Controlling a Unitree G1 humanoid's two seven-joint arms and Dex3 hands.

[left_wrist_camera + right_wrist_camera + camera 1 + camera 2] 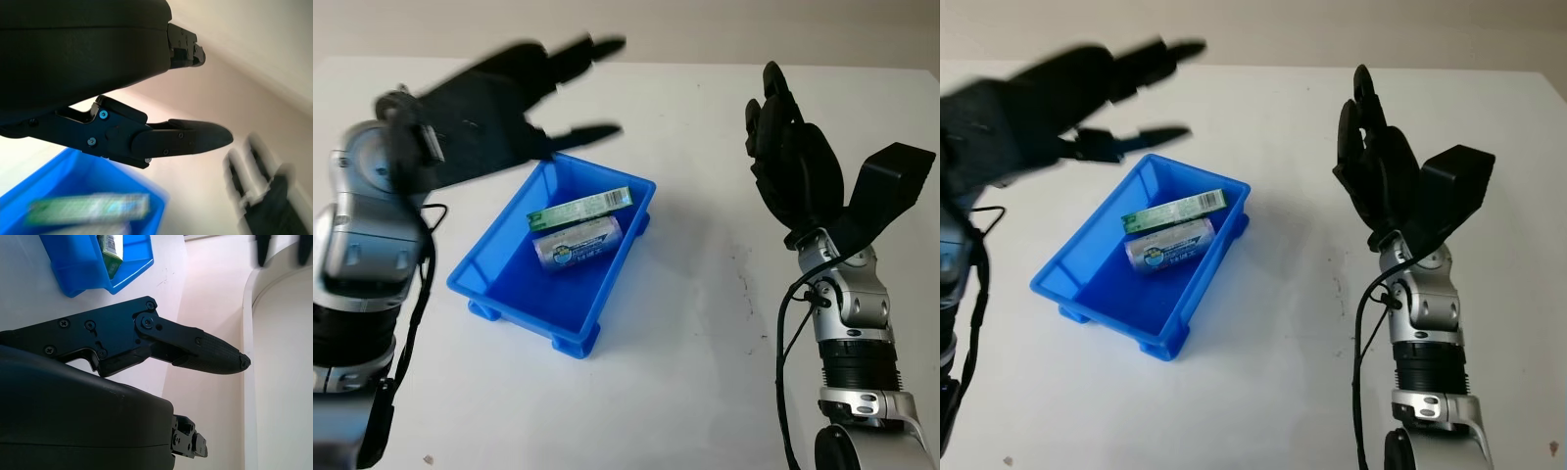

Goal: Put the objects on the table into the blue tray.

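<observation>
1. Inside the blue tray point(499, 279), toward its far end, lie two objects: a green flat box point(580, 208) leaning against the far wall, and a small white can touching it on the tray floor.
2. Above the tray's far left corner hangs the left hand point(524, 93), open and holding nothing.
3. Well to the right of the tray, the right hand point(793, 147) is raised above the table, open and empty, fingers pointing away from the robot.
4. Both objects look light. The box seems stiff cardboard, best taken across its long narrow sides. The can looks rigid and slightly glossy, so it may slip; a hold across its middle would suit.
5. Around the tray the white table point(705, 343) is smooth and matte, with faint scuff marks to the tray's right. No loose objects are visible on it, so the task appears complete.
6. Beyond the tray, the table's far edge meets a plain pale wall.
</observation>
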